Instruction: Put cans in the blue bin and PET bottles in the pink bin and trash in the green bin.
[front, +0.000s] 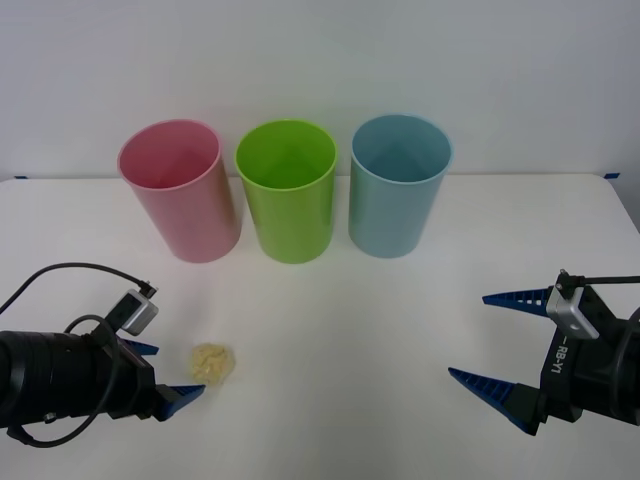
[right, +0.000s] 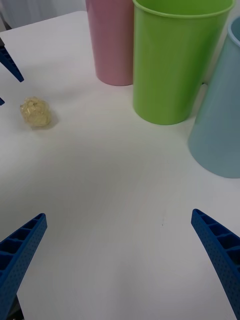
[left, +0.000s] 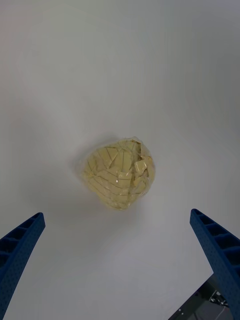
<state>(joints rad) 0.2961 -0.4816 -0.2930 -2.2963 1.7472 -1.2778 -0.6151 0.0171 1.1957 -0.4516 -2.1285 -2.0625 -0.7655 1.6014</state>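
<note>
Front view's showing you the trash (front: 213, 361) sitting on the white table (front: 350, 330) toward the robot's left, well in front of the pink bin (front: 180, 190) and not touching anything. It's a small pale-yellow crumpled ball, and in the left wrist view the trash (left: 120, 174) is looking like a wad of cracked, flaky yellow stuff lying ahead of the two blue fingers (left: 20, 245), roughly centred on the gap between them.

Your left gripper (front: 162, 375) is hanging low over the table just beside the ball on its left, fingers spread apart and holding nothing. One blue fingertip is pointing at the ball from close by, but you can't really tell if it's touching.

Further back the three bins are standing upright in a row: pink on the robot's left, the green bin (front: 287, 190) in the middle, the blue bin (front: 397, 185) on the right, close together.

Your right gripper (front: 503, 343) is sitting over the right side of the table, well apart from the ball, jaws wide open and empty. From its wrist view you're getting the trash (right: 36, 112) farther off, with the green bin (right: 172, 60) and pink bin (right: 111, 40) beyond.
</note>
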